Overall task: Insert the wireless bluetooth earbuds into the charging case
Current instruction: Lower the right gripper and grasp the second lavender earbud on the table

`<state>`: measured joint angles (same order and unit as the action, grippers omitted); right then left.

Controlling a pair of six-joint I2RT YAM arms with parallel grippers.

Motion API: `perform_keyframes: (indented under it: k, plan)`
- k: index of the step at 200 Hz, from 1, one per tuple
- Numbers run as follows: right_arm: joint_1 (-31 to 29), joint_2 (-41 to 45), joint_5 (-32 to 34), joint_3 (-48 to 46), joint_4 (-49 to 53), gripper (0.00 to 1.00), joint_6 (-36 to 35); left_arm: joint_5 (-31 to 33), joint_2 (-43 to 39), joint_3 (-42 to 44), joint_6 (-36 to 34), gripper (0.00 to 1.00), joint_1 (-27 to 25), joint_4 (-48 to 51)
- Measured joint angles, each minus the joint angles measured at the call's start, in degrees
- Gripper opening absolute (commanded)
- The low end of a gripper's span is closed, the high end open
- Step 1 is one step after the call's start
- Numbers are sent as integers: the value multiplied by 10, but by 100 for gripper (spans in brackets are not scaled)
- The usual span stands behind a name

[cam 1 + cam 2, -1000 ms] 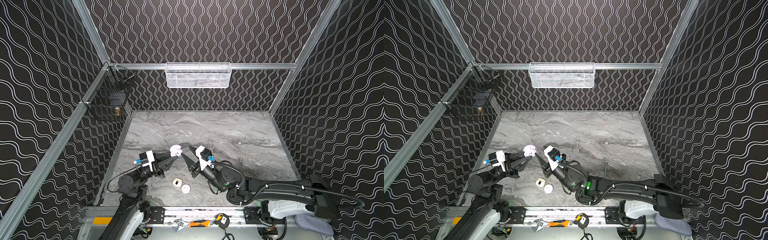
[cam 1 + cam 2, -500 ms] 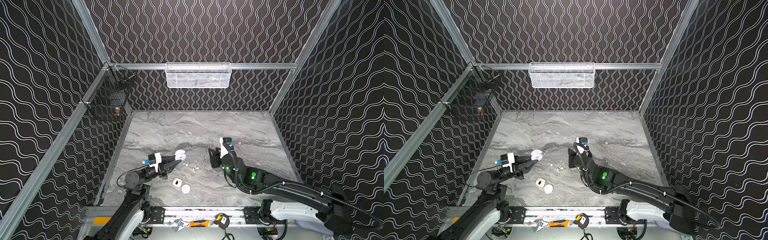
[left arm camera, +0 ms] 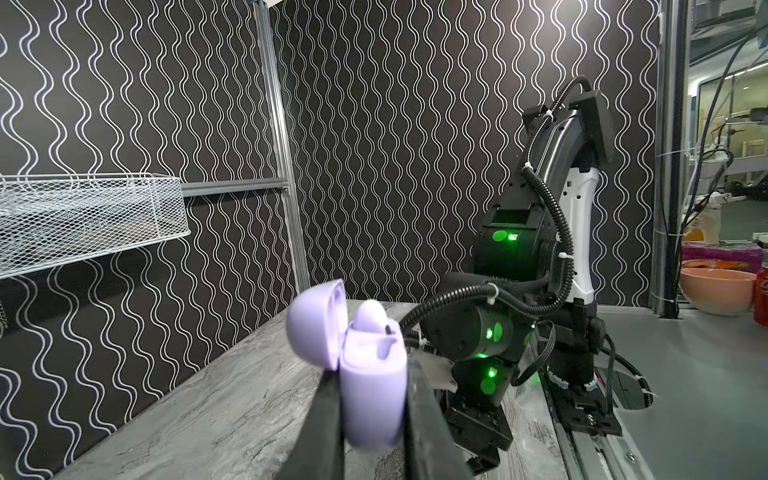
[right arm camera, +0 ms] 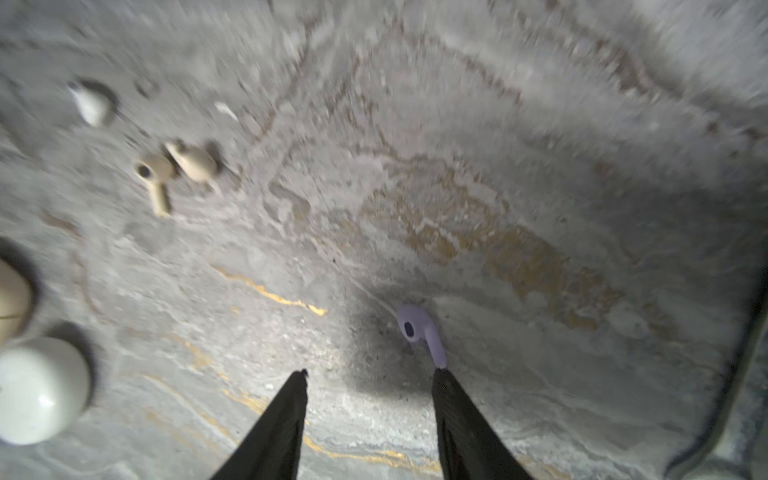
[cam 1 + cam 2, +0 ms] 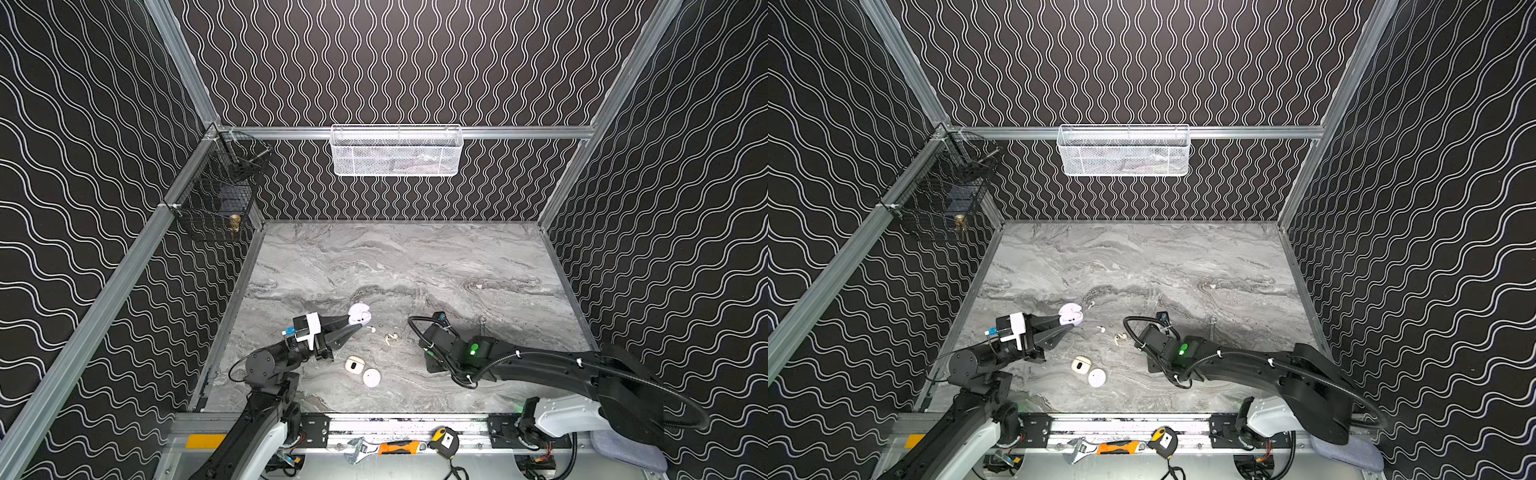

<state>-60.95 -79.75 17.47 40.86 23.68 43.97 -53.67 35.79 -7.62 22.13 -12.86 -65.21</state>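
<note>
My left gripper (image 3: 372, 370) is shut on the lavender charging case (image 3: 372, 399), which it holds above the table with the lid open. One lavender earbud (image 3: 370, 313) sits in the case. Both top views show the case (image 5: 359, 314) (image 5: 1070, 314) at the left fingertips. My right gripper (image 4: 372, 372) points down at the table, open and holding nothing. A second lavender earbud (image 4: 419, 330) lies on the table just past one right fingertip (image 4: 440, 376). In the top views the right arm (image 5: 453, 349) hides that earbud and the jaws.
Two cream earbuds (image 5: 390, 338) (image 4: 174, 170) and a white earbud (image 5: 371, 329) (image 4: 89, 106) lie between the arms. A cream case (image 5: 354, 365) and a white case (image 5: 371, 377) sit nearer the front. A steel wrench (image 5: 482, 326) lies right of the arm. A white mesh basket (image 5: 397, 151) hangs at the back.
My right gripper has pulled away from the case to the right, turned down toward the table and opened wider. My left gripper has lowered with the case.
</note>
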Motion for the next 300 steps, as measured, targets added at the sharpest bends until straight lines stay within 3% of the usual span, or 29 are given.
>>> perform_keyframes:
  k: [91, 201, 300]
  plan:
    - [23, -38, -13, 2, 26, 57, 0, 4, -2, -3, -1, 0, 0, 11]
    - [24, -45, -71, -1, 0, 44, -8, 7, -8, -7, -13, 0, 0, 35]
    - [26, -94, 4, 48, 39, 46, 10, 20, -11, -16, -13, 0, 0, 55]
